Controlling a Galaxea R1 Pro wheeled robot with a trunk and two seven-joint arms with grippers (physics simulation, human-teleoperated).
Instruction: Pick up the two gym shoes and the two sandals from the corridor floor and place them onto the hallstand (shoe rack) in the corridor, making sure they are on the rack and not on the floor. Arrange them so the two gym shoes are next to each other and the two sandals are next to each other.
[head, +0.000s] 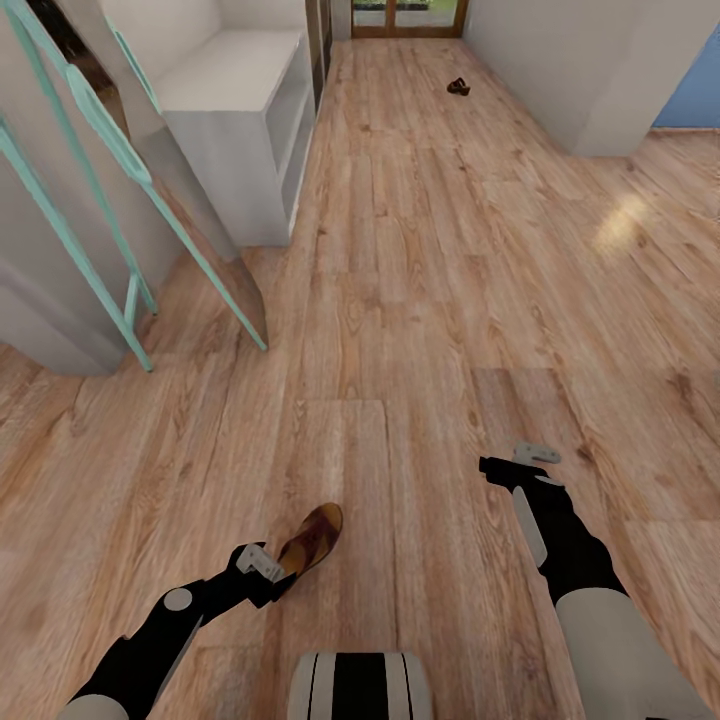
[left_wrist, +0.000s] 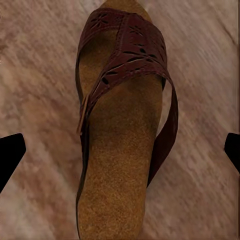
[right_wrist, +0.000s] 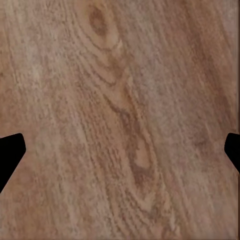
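Sandal (left_wrist: 122, 135) lay on floor (right_wrist: 120, 100) between wide-spread jaws of left gripper (left_wrist: 120, 150), untouched. Right gripper (right_wrist: 120, 150) jaws wide over bare planks.

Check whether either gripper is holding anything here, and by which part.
Nothing is held. The left gripper is open above the sandal, fingertips wide of it. The right gripper is open over bare floor.

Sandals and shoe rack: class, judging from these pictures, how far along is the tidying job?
Nothing looks done: the hallstand's visible bench top is bare. In hand: the open left gripper is over one sandal on the floor, not yet gripping. Left: the other sandal far down the corridor. The right gripper is open over bare floor.
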